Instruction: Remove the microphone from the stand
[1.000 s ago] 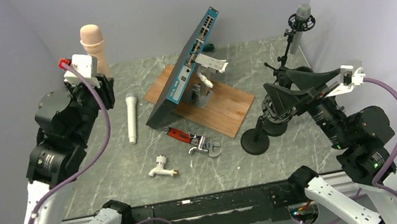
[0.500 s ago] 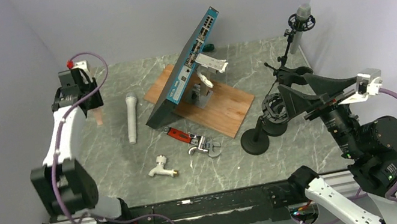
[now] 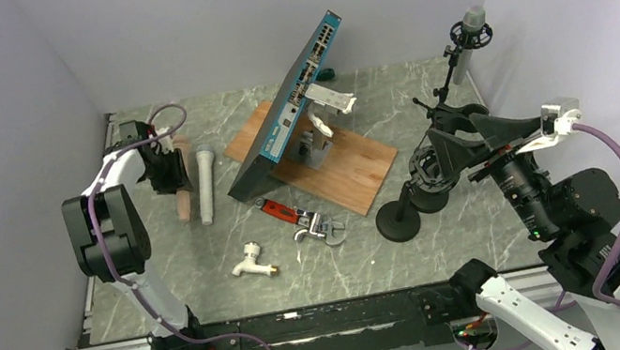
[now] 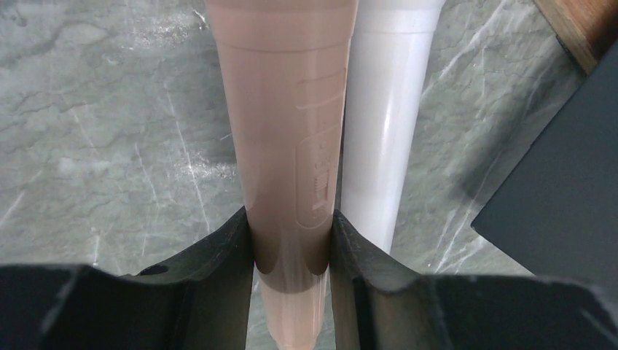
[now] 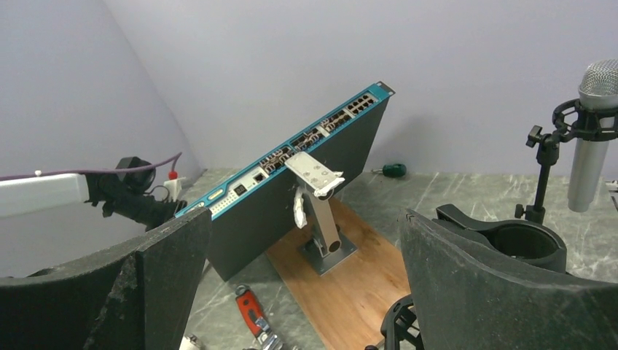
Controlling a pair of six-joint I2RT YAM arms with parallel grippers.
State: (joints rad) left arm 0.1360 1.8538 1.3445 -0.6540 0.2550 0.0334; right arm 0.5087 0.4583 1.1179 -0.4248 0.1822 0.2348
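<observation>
If the left gripper (image 4: 291, 240), clamped narrow on the tan microphone (image 4: 284, 109), lets go carelessly, the round body could roll into the white microphone (image 4: 382, 109) just right of its fingers. Tan mic: smooth, tapered, embossed switch panel, held between the fingers. Right gripper (image 5: 302, 226) gapes wide, empty.

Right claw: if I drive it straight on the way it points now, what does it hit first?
Most likely the back wall behind the tilted network switch on the wooden board. It sits dead ahead of the right claw in the wrist view, though depth is unclear.
</observation>
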